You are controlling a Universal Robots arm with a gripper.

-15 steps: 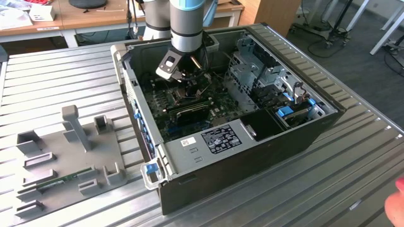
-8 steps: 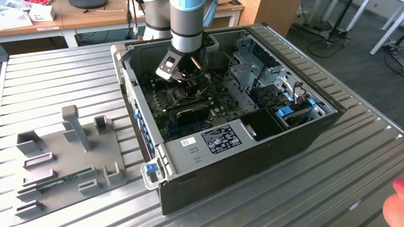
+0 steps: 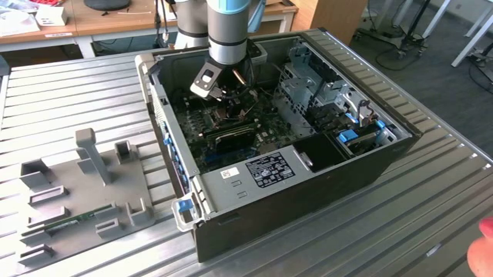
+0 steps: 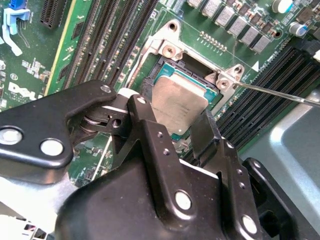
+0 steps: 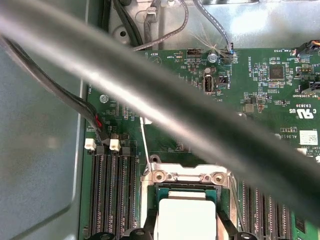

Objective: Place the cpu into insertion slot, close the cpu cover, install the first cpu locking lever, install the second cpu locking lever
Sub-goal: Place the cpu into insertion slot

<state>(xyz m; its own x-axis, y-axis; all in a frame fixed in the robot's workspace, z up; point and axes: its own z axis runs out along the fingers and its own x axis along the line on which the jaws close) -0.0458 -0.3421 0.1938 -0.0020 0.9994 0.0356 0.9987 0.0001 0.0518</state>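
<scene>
The cpu (image 4: 181,100), a flat square chip with a silvery-tan top, sits between my gripper's (image 4: 172,116) black fingers (image 4: 144,117), low over the insertion slot (image 4: 169,49). The slot's silver rim and dark frame border the chip on the green board. In the first wrist view the cpu (image 5: 186,220) lies just below the slot's screwed rim (image 5: 185,176). A thin locking lever (image 4: 280,93) juts out from the slot's corner, swung free. The cpu cover is hidden. In the exterior view my gripper (image 3: 221,97) reaches down inside the open computer case (image 3: 370,167).
Long black memory slots (image 4: 112,35) flank the socket on both sides. A thick blurred black cable (image 5: 150,100) crosses the first wrist view. A grey fixture plate (image 3: 85,196) lies on the slatted table at the exterior view's left. Part of a person's hand (image 3: 485,239) shows at the right edge.
</scene>
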